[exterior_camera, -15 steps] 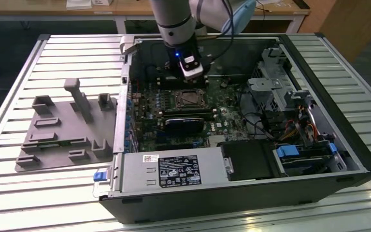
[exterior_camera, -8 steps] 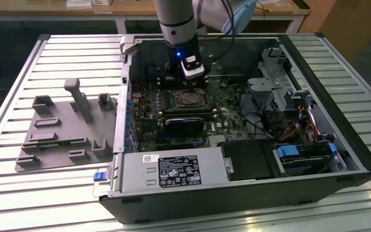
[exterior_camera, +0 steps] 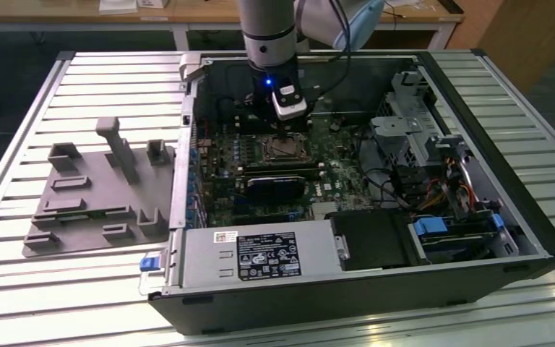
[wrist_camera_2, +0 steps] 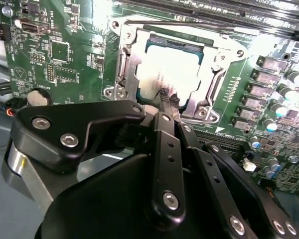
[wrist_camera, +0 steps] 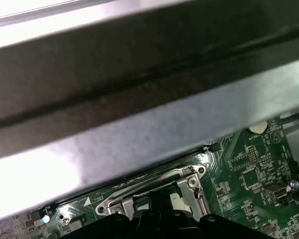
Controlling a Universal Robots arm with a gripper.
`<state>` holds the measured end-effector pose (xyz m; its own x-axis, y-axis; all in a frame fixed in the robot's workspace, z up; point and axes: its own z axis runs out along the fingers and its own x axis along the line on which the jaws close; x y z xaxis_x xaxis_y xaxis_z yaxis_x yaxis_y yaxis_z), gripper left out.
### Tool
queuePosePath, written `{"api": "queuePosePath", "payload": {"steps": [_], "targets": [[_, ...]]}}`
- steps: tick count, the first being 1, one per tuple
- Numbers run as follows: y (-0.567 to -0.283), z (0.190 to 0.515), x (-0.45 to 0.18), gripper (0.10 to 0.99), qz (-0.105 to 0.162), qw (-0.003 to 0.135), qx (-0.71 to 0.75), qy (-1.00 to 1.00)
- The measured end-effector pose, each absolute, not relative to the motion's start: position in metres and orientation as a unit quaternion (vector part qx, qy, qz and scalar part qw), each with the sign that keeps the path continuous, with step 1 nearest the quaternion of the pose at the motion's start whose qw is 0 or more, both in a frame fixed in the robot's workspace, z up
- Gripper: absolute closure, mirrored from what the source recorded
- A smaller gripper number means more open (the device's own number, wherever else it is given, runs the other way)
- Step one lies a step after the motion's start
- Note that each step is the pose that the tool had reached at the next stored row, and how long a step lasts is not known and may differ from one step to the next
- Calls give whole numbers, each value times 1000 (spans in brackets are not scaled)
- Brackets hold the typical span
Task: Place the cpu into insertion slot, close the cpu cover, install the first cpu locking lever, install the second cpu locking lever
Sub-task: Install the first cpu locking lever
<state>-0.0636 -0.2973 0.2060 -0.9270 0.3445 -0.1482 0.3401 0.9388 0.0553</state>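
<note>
Silvery-grey, the cpu point(wrist_camera_2: 170, 69) already lies in the insertion slot point(wrist_camera_2: 132, 74) with the cpu cover point(wrist_camera_2: 209, 92) framing it, and no locking lever is in hand; my hand point(wrist_camera_2: 168, 99), fingertips pinched narrow, hovers at the socket's near edge, needing a careful hook.

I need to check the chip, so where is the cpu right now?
In the second wrist view the cpu sits in the insertion slot on the green motherboard, just beyond the gripper.
</note>
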Motion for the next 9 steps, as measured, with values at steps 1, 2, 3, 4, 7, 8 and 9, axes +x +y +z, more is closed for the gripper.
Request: {"api": "queuePosePath", "payload": {"steps": [1,2,3,4,7,8,9], "targets": [[-297,206,-64,984,14,78,174,981],[-297,206,-64,984,14,78,174,981],[-297,206,-64,984,14,78,174,981],[-297,206,-64,984,14,78,174,981],[-297,207,-64,984,14,78,174,981],[-297,208,-64,984,14,78,174,981],[-297,210,-64,984,14,78,174,981]]}}
